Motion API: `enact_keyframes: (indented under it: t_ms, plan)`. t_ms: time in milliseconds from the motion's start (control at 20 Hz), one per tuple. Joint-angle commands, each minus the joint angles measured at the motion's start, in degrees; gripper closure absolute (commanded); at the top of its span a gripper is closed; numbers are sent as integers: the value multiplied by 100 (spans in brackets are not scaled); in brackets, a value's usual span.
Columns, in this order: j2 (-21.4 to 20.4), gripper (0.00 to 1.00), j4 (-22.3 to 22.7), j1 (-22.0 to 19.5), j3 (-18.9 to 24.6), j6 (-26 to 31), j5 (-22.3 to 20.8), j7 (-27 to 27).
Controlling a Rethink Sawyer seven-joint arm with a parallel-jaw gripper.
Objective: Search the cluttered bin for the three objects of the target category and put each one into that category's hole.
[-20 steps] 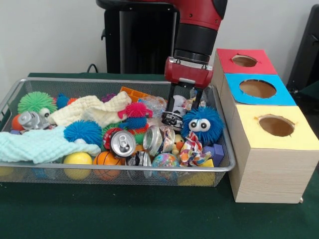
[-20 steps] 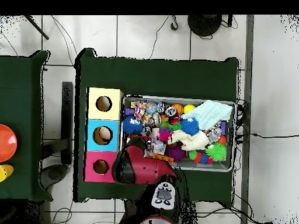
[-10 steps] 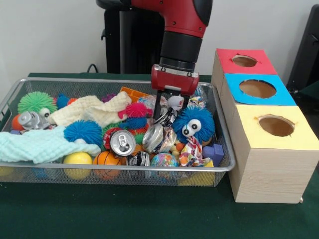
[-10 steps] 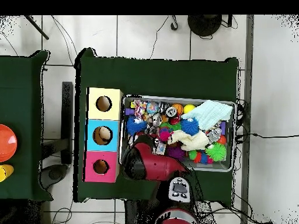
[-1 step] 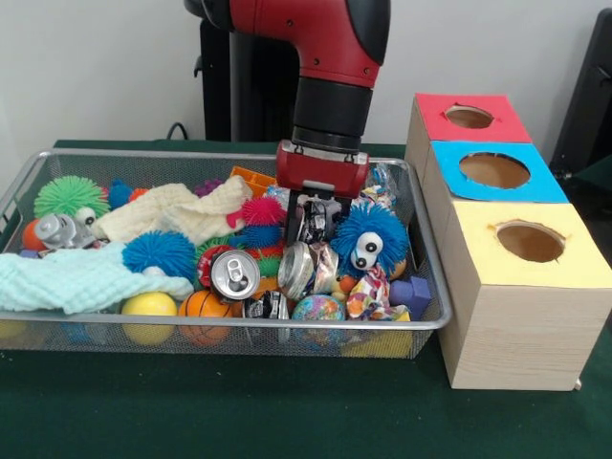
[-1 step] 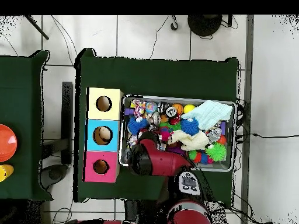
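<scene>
Shifted sideways along the wire bin (image 5: pixel 421 320) from a second ago, the gripper (image 5: pixel 316 222) has its open fingers around a crushed can (image 5: pixel 314 220) down in the clutter, and should close, then lift straight before crossing to the holes.

Wire-mesh metal bin (image 5: pixel 19 186), shiny cans (image 5: pixel 235 274), wooden boxes (image 5: pixel 507 330).
</scene>
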Motion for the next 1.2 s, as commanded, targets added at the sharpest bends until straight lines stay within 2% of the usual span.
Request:
enact_keyframes:
  t_ms: [50, 400, 750, 950, 1050, 1200]
  plan:
    - [200, 0, -720, -58, 707, 127, -174, 599]
    - [258, 0, -763, 78, 628, -25, -49, 693]
    - [362, 0, -868, 17, 855, -208, -148, 728]
    - [451, 0, -925, -50, 1008, -564, -339, 781]
    - [472, 0, -951, 65, 865, -786, -326, 800]
    - [499, 0, -947, 445, 372, -933, 21, 806]
